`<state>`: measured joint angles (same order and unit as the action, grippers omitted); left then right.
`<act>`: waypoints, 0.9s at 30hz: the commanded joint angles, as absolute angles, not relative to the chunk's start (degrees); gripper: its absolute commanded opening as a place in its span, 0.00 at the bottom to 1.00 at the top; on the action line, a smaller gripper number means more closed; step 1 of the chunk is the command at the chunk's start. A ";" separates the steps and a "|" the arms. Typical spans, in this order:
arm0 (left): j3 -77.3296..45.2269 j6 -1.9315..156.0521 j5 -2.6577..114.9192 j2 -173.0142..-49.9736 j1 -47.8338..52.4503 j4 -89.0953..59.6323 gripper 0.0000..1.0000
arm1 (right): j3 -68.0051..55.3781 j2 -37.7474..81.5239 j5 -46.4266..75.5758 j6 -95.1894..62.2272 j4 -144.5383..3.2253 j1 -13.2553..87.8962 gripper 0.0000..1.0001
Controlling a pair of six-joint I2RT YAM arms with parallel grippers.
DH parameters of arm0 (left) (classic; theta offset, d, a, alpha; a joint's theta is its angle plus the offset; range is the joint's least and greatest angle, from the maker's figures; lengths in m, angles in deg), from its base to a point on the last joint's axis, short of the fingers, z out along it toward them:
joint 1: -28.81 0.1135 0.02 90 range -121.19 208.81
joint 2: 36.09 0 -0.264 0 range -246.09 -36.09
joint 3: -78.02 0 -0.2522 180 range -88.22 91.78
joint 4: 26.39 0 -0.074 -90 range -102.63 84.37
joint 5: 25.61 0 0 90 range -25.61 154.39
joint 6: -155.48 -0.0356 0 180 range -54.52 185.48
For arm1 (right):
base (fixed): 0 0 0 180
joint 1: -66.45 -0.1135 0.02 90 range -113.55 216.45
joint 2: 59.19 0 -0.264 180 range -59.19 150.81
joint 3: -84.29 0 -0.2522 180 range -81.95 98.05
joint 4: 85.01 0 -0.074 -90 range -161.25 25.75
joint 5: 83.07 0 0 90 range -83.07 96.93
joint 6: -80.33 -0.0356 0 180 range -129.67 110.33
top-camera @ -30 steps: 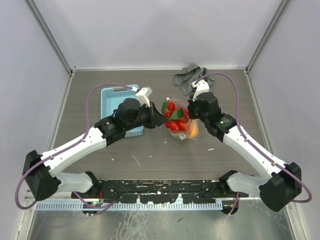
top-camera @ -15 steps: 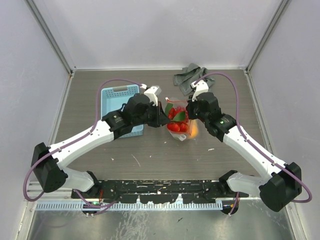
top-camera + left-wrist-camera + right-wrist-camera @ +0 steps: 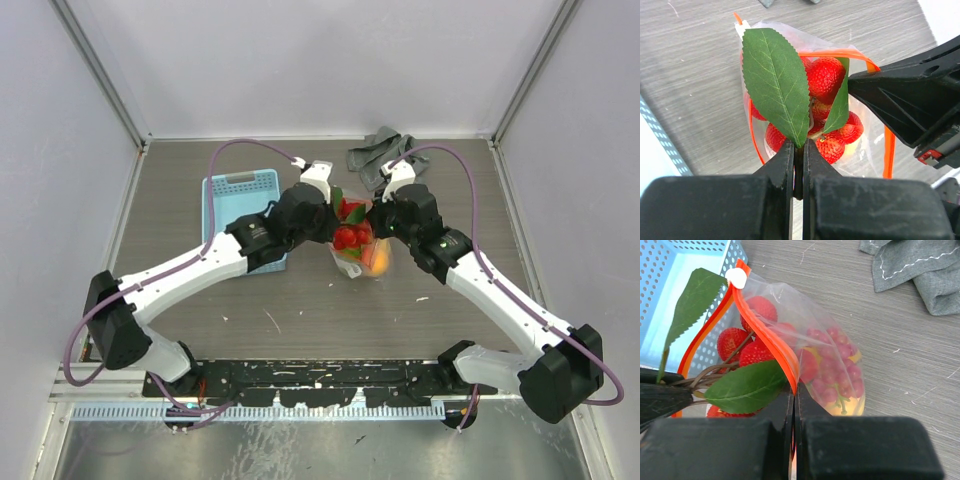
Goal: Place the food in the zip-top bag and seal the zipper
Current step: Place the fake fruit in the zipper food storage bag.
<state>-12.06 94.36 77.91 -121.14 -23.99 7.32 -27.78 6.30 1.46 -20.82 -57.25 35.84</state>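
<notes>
At desk centre, top view, zip-top bag (image 3: 362,255): stands on the desk (image 3: 300,300) with its mouth upward, between left end effector (image 3: 335,225) and right end effector (image 3: 376,222); food visible inside.
Top view, surroundings: blue basket (image 3: 240,195) left of the bag; grey cloth (image 3: 375,155) at the far side.
Left wrist view, left end effector (image 3: 797,150): fingers pressed together on the stem of the strawberries (image 3: 826,77), just below two green leaves (image 3: 774,82).
Left wrist view, strawberries: cluster sits in the open bag mouth, ringed by the zipper (image 3: 888,150); leaves project above it.
Right wrist view, right end effector (image 3: 794,390): fingers clamped flat on the zipper, gripping one mouth edge.
Right wrist view, food: purple grapes (image 3: 835,365) and a yellowish fruit (image 3: 855,401) low in the bag; strawberries nearer the mouth.
Right wrist view, zipper: two strips apart, unsealed.
</notes>
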 commanded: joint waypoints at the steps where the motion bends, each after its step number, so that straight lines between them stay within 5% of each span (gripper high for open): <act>1: -8.39 89.83 91.08 -122.11 -26.92 5.52 0.00 | -27.71 5.15 4.34 -22.86 -61.69 35.86 0.00; 11: -11.40 79.66 113.30 -124.48 -36.46 -5.80 0.00 | -27.60 6.55 7.97 -25.75 -63.83 35.86 0.00; 27: -11.32 83.33 112.99 -133.88 -37.42 -1.64 0.03 | -28.13 5.39 5.43 -25.66 -63.87 35.86 0.00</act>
